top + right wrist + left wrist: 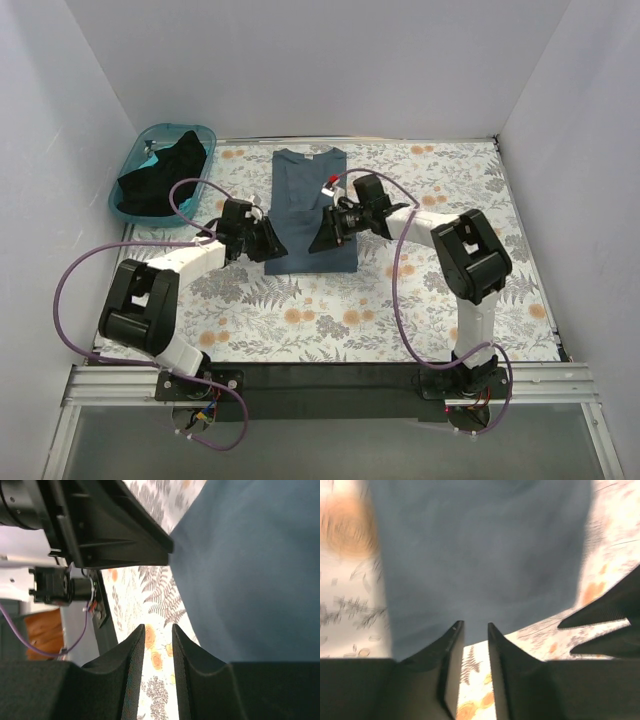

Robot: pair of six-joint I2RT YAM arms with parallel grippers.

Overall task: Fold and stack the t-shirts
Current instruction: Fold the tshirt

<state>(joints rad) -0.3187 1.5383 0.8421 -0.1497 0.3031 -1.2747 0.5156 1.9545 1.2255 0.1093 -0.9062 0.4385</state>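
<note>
The soft, limp blue-grey t-shirt (pixel 310 200) should sag when lifted, so pinch its 2 near corners; left gripper (pixel 475 625) and right gripper (pixel 158 627) stand narrowly apart, empty.

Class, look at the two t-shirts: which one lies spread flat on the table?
The slate-blue t-shirt, laid out flat on the floral table; the black t-shirt is bunched up inside the teal basket.

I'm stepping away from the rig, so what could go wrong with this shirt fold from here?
The left gripper and right gripper sit close together at the near hem of the blue-grey t-shirt, so the arms could bump. Both jaws stand narrowly open by the edge; a pinch may miss layers.
</note>
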